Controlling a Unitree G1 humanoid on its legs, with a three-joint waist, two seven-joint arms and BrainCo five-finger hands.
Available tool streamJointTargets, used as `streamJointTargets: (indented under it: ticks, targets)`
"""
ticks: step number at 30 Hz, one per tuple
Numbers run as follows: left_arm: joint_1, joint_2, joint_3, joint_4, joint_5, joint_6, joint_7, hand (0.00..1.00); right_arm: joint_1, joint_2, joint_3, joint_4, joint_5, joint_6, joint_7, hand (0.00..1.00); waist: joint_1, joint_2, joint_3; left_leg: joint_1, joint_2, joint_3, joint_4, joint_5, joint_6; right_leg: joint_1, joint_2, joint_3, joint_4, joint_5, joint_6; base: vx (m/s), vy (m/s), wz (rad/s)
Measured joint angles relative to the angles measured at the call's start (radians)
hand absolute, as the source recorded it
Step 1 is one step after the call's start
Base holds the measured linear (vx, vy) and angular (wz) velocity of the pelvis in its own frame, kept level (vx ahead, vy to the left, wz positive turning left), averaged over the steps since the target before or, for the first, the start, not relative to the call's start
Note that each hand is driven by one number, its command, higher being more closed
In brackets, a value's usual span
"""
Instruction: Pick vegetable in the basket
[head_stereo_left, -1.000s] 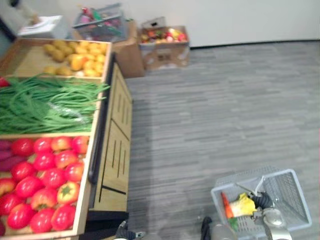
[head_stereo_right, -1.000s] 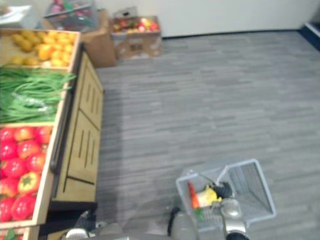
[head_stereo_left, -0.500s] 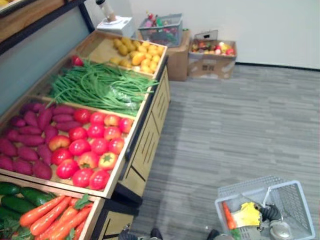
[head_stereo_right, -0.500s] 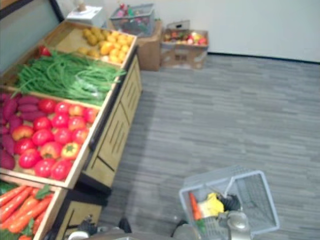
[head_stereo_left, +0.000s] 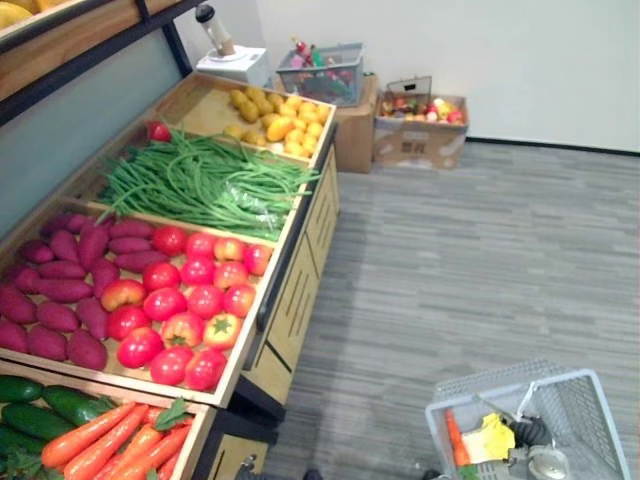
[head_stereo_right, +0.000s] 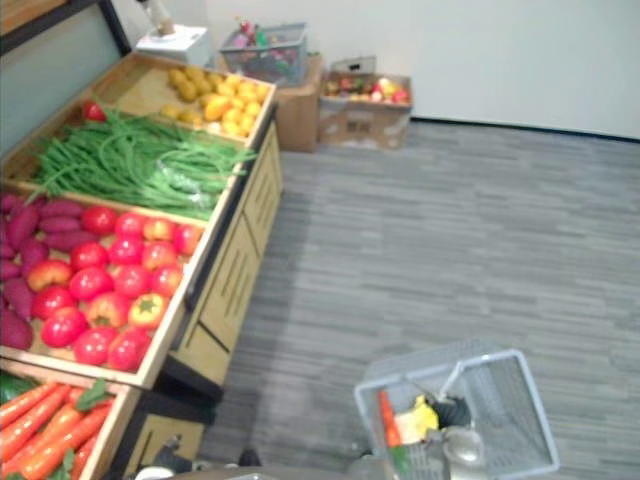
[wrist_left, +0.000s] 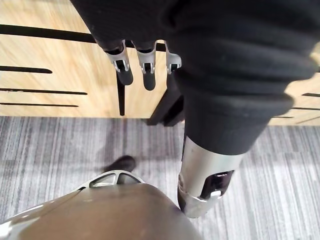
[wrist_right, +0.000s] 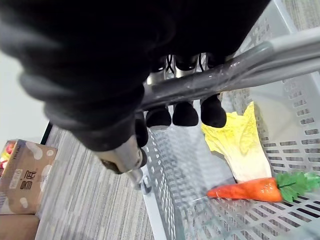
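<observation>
Grey plank floor (head_stereo_left: 480, 250). Right hand (wrist_right: 186, 114) curled round handle (wrist_right: 240, 70) of white mesh basket (head_stereo_left: 590, 420); left hand (wrist_left: 144, 75) slack, empty. Risk: orange carrot (wrist_right: 245, 190) spilling on swing.

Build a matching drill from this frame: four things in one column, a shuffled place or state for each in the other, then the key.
Things:
1. tomatoes
2. cabbage leaf
3. basket handle
4. left hand

Places or states:
A. gripped by the right hand
B. open, hanging in front of the wooden cabinet
C. in the same wooden tray as the sweet potatoes
D. lying in the basket beside a carrot

Pairs: 1-C, 2-D, 3-A, 4-B
</observation>
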Motion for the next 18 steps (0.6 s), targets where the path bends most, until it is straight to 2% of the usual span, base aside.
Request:
streamJointTargets:
  ticks: [18]
  targets:
    - [0.011, -0.002, 0.019, 0.011, 0.0, -0.003, 0.014, 0.0, 0.0, 0.0, 0.042, 0.099, 0.036, -0.003, -0.004, 1.0, 0.006, -0.006, -0.019, 0.021, 0.016, 0.01, -0.002, -0.003, -0.005, 0.037, 0.034, 0.01, -0.062, 0.021, -0.008, 0.0, -0.007, -0.01]
